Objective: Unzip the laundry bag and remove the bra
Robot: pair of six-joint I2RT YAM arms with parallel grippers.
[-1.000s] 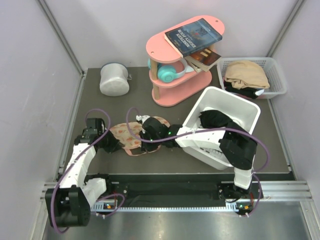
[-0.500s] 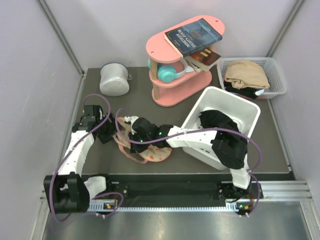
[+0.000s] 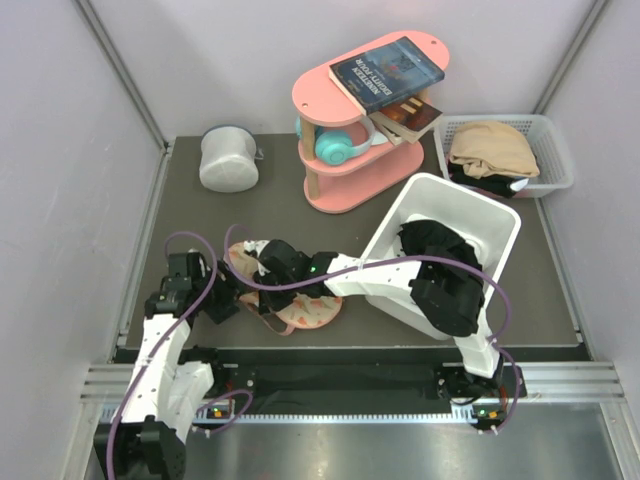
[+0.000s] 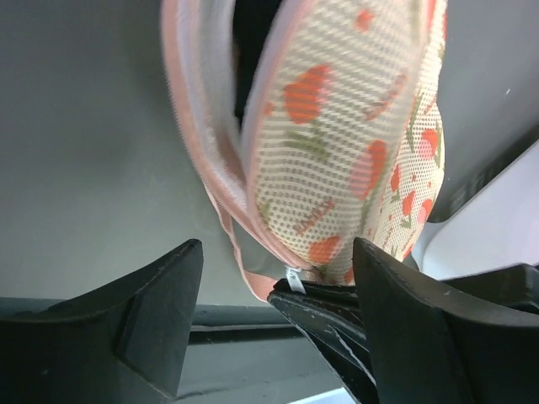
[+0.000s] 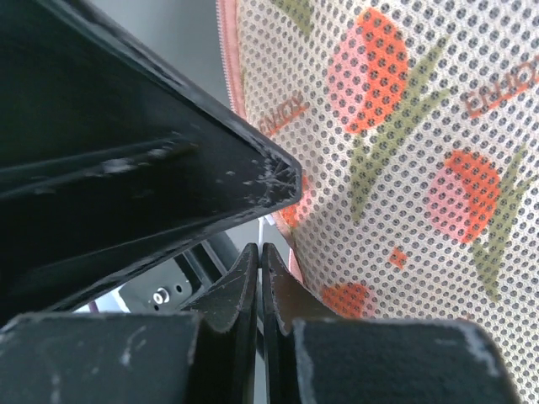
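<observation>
The laundry bag (image 3: 300,305), beige-pink mesh with red and green motifs, lies bunched on the dark table between the two arms. In the left wrist view the laundry bag (image 4: 345,126) hangs partly lifted, and its zipped edge gapes onto a dark inside (image 4: 253,50). The bra is hidden. My right gripper (image 3: 262,268) is shut on the small white zipper pull (image 4: 295,280) at the bag's edge; the right gripper (image 5: 261,251) has its fingers pressed together beside the mesh (image 5: 404,143). My left gripper (image 4: 278,261) stands open just short of the bag, holding nothing.
A white bin (image 3: 480,215) holding black clothing stands right of the bag, with the right arm lying across its front. Behind are a pink shelf (image 3: 345,190) with books, a white-grey cylindrical container (image 3: 228,158) and a slotted basket (image 3: 555,150) of clothes.
My left gripper has opened and let go of the bag. The right gripper moved left with the zipper pull, and the bag slid nearer and bunched up.
</observation>
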